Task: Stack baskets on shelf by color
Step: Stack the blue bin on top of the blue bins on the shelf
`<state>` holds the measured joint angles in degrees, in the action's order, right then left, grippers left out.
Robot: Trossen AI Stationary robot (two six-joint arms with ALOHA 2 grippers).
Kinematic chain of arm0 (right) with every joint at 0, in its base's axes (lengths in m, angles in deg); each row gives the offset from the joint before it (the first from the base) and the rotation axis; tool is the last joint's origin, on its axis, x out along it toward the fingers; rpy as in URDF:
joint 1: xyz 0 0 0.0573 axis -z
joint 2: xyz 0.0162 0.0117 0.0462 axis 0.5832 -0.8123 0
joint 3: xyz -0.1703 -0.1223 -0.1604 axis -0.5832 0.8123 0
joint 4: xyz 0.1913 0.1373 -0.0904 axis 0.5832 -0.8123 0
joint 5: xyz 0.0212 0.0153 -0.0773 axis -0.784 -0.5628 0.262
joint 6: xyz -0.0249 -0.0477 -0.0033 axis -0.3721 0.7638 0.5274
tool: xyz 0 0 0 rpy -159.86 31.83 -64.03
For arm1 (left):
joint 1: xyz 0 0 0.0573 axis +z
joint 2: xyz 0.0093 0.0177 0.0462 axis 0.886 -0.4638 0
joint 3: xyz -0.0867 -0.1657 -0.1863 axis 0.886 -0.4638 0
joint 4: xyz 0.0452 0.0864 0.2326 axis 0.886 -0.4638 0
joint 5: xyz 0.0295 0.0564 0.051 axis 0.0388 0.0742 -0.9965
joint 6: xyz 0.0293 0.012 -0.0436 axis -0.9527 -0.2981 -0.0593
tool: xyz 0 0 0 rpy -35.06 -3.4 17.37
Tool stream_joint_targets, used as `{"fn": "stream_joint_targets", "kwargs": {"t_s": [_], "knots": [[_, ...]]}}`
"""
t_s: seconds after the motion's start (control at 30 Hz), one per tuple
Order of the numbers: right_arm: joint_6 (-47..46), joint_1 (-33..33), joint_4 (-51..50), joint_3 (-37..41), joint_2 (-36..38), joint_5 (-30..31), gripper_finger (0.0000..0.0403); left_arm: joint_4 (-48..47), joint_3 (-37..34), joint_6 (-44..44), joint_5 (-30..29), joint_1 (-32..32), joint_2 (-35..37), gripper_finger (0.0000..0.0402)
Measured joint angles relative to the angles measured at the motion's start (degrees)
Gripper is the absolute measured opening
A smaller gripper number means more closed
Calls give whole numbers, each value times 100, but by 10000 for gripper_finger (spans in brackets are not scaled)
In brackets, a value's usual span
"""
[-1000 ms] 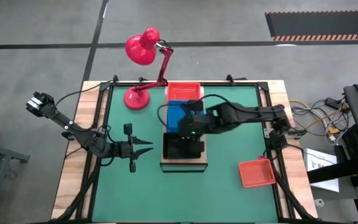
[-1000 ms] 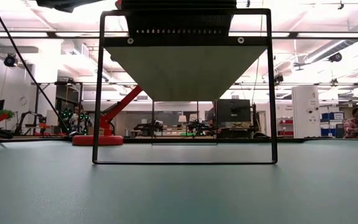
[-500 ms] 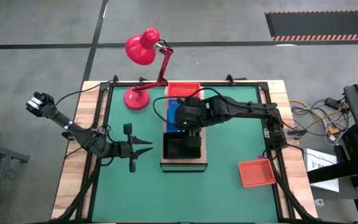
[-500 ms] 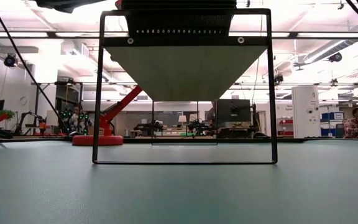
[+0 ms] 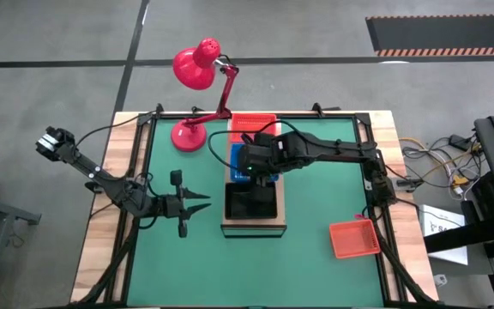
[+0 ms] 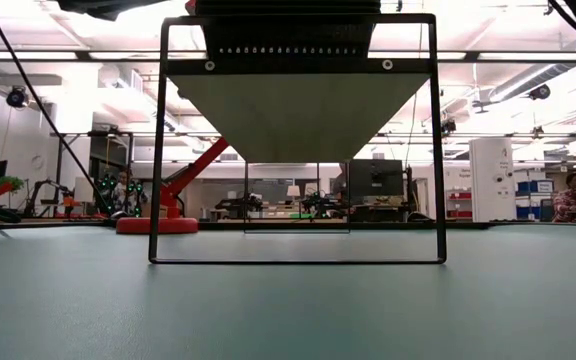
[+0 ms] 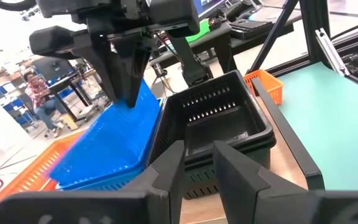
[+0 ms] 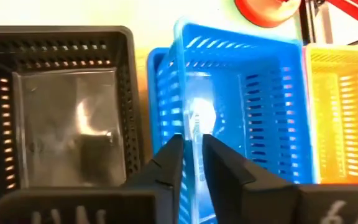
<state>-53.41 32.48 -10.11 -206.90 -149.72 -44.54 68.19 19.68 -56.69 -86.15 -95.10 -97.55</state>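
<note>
The light-wood shelf (image 5: pixel 253 227) stands mid-table on the green mat. A black basket (image 5: pixel 251 203) sits on its near end, a blue basket (image 8: pixel 156 68) on its middle and a red-orange basket (image 5: pixel 254 124) on its far end. A second blue basket (image 7: pixel 107 140) hangs tilted over the first, with my right gripper (image 8: pixel 192 155) slightly open around its wall. Another red-orange basket (image 5: pixel 354 238) lies on the mat at the near right. My left gripper (image 5: pixel 206 203) waits left of the shelf, level, open and holding nothing. My right gripper loosely straddles the upper blue basket's wall next to the black basket (image 8: pixel 194 127), one finger inside the basket and one outside. The fingers slant down from above. The basket tilts, its side (image 7: pixel 135 99) at the gripper raised and its far side low over the blue basket beneath.
A red desk lamp (image 5: pixel 197 67) stands on its base (image 5: pixel 187 136) at the far left of the mat, its arm leaning toward the shelf. The shelf's dark frame legs (image 6: pixel 156 140) stand on the mat. Cables and boxes lie beyond the table's right edge (image 5: pixel 444 163).
My right gripper has carried the upper blue basket a little toward the table's far side, sinking slightly and rolling its wrist a bit. The baskets on the shelf have stayed put.
</note>
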Motion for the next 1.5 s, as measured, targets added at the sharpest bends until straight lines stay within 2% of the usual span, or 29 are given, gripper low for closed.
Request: {"fn": "stream_joint_targets", "kwargs": {"t_s": [0.2,0.37,0.53,0.6,0.77,1.17,1.5], "knots": [[-1,2,-9,-13,31,-39,94,0,0,2,1,0,0,70],[-8,-29,-161,-24,297,-54,111,0,0,2,2,0,0,70],[-244,12,-1021,-10,509,127,87,7,0,4,2,2,0,70],[-351,62,-895,135,629,304,66,7,1,2,2,0,0,70],[-399,230,-948,645,876,115,14,11,12,2,2,0,9,70],[-542,756,-701,2611,1276,-123,9,6,13,4,2,0,22,70],[-388,750,-15,2807,1294,-249,9,9,13,6,2,1,22,70]]}}
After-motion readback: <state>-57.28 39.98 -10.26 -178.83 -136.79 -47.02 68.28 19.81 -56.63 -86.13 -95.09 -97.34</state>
